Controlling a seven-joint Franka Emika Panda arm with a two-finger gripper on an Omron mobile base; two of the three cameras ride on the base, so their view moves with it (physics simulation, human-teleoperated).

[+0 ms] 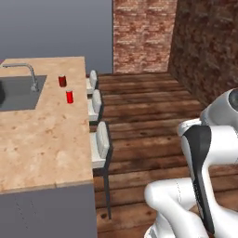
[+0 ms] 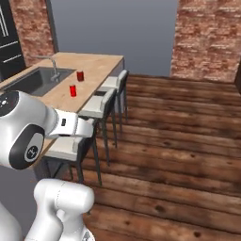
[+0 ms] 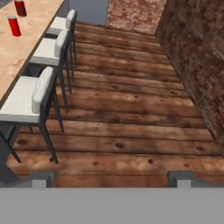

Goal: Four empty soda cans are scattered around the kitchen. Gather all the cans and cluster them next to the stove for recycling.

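Observation:
Two red soda cans stand upright on the tan island counter [image 1: 42,139], close to its stool-side edge and beside the sink. The farther can [image 1: 62,81] [image 2: 80,76] [image 3: 19,7] and the nearer can [image 1: 69,96] [image 2: 73,90] [image 3: 14,25] stand a short way apart. My gripper [image 3: 113,179] is open with nothing between its fingertips [image 3: 41,178]. It hangs over the wooden floor, well short of the cans, which lie at the upper left of the hand view. The stove is out of view.
A steel sink [image 1: 18,93] with a curved faucet [image 1: 32,76] is set into the counter. Three white stools [image 1: 100,146] [image 2: 101,106] [image 3: 30,100] line the counter's edge. Brick walls [image 1: 204,51] bound the wooden floor [image 1: 144,121] at the far and right sides.

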